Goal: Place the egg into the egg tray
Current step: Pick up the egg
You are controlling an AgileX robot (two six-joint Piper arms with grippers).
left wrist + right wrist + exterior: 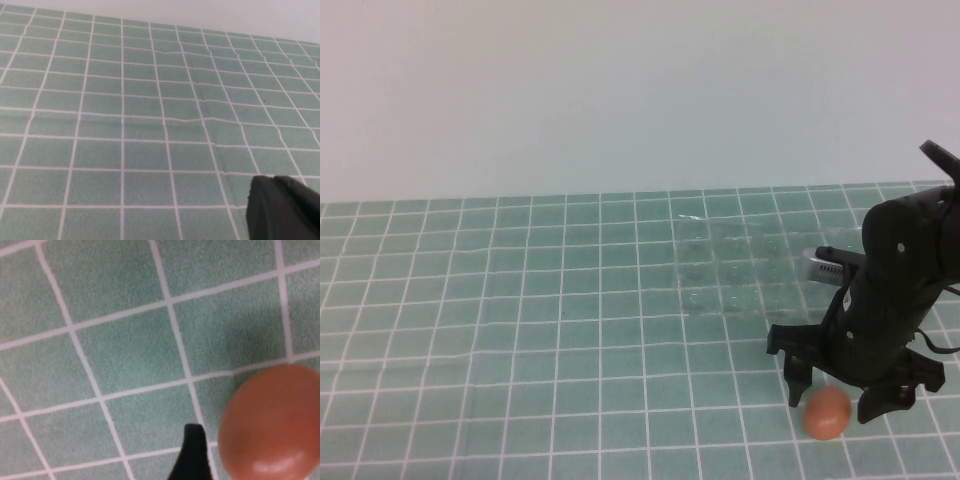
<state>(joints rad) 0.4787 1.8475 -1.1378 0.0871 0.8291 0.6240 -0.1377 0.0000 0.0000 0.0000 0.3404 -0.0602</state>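
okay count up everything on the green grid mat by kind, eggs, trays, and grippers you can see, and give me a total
Eggs: 1, the egg on the mat, between the open fingers of the right gripper.
Egg trays: 1, the egg tray, clear, farther back.
Grippers: 2, the right gripper over the egg; the left gripper, seen only in its wrist view.
Total: 4

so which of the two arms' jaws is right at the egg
The right gripper, at the table's near right: its open jaws straddle the egg. The left gripper shows only over bare green mat, no egg nearby.
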